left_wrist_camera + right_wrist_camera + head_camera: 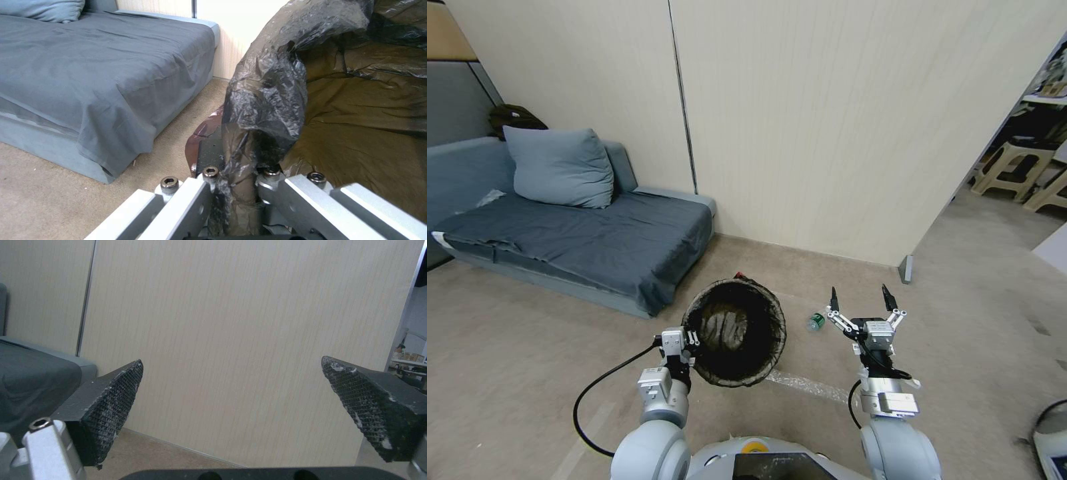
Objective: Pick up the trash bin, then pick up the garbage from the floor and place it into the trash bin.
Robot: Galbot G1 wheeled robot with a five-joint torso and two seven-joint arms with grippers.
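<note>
The trash bin (pixel 735 332) is clamped by its bag-lined rim in the left claw (pixel 683 338), mouth upward to receive litter, while the right claw (pixel 861 300) is held spread wide near a green plastic bottle (pixel 815 322) on the floor (pixel 514 347).

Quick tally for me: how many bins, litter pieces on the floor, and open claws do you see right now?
Round black-bag-lined trash bin, held by the left claw: 1
Small green-and-clear litter piece on the floor: 1
Open claws, the right claw: 1
Total: 3

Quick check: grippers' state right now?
Left gripper: shut on the trash bin rim.
Right gripper: open, holding nothing.
</note>
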